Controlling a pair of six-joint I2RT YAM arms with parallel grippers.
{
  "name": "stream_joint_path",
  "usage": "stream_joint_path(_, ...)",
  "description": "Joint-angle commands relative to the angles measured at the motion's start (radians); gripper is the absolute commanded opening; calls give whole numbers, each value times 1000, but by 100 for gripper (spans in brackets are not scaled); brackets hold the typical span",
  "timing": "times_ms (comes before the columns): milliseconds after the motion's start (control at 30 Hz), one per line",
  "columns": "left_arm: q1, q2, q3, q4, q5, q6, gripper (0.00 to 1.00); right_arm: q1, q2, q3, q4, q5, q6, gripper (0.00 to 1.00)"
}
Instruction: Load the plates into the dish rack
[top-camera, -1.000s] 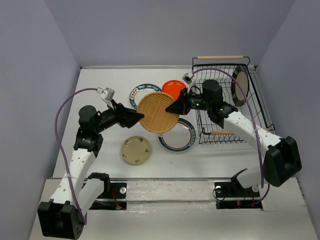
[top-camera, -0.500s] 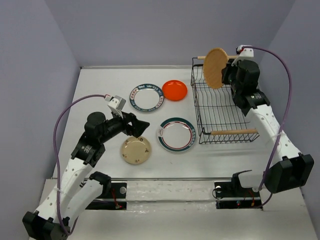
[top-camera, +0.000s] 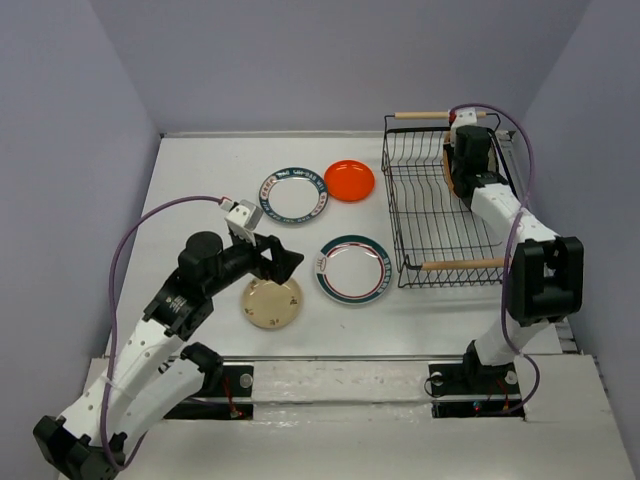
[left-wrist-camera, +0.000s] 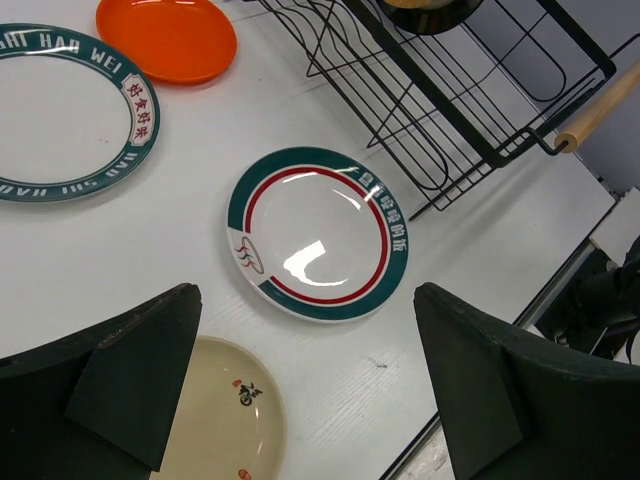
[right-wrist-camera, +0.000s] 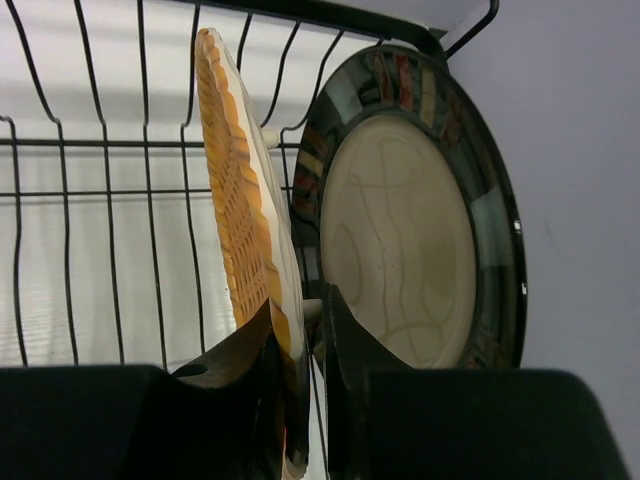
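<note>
1. The plates are split: two stand inside the dish rack (top-camera: 440, 222), and four lie flat on the worktop (top-camera: 200, 180) off the rack's left side.
2. The woven tan plate (right-wrist-camera: 235, 200) stands on edge toward the rack's far right corner. It is just beside the cream plate with the dark rim (right-wrist-camera: 400, 250), which leans there too. I cannot tell whether their faces touch.
3. My right hand (right-wrist-camera: 300, 315) is clenched on the woven plate's near, upper rim, one finger on each face. Gripping it high keeps it upright between the wires while it settles. I judge this plate is being seated and is not yet let go.
4. My left hand (left-wrist-camera: 305, 300) is released, its fingers spread wide with nothing between them. It hangs over the worktop well left of the rack.
5. Below it lie the white plate with green and red rings (left-wrist-camera: 317, 232), near the rack's near left corner, and the beige plate (left-wrist-camera: 225, 420) farther left. The wide spread suits a flat plate, which offers only its rim to take.
6. The small orange-red plate (top-camera: 349, 180) lies near the rack's far left corner. The white plate with the lettered dark rim (top-camera: 294, 195) lies beyond it, farther from the rack.
7. If I let go before the woven plate is seated, it could tip onto the cream one.
</note>
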Motion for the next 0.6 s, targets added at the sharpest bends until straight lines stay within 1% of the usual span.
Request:
stream_joint_path(0, -18, 4, 37, 16, -31, 22, 99, -18, 6, 89, 113, 45, -61, 7)
stream_joint_path(133, -25, 18, 39, 12, -44, 23, 99, -41, 64, 99, 113, 39, -53, 7)
stream_joint_path(200, -28, 29, 42, 9, -55, 25, 99, -69, 72, 98, 113, 7, -18, 7)
stream_joint_path(367, -27, 50, 45, 9, -66, 27, 99, -78, 100, 84, 114, -21, 22, 7)
stream_joint_path(567, -28, 69, 48, 9, -70, 27, 99, -100, 94, 58, 128, -81, 75, 7)
